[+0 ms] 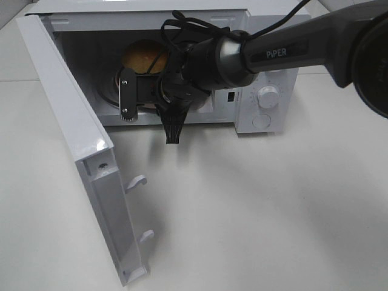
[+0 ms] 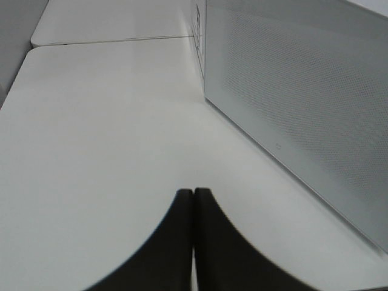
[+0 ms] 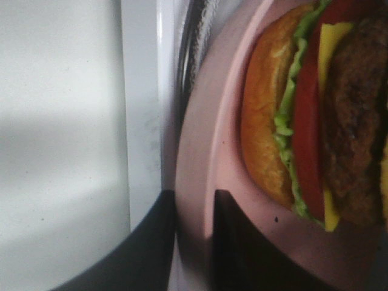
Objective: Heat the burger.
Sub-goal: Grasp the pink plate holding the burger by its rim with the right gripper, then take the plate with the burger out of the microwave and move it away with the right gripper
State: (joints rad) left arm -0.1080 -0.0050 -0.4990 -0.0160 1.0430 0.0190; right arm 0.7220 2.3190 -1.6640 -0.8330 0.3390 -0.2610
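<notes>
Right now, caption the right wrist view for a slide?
Right pincer grips pink plate rim, burger aboard, inside the microwave.

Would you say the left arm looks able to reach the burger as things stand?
Probably not: the burger sits inside the microwave, the right arm fills the opening, and the open door stands on the left.

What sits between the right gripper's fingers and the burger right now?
Only the pink plate: the right gripper pinches its rim, and bare plate runs up to the burger, in the right wrist view.
</notes>
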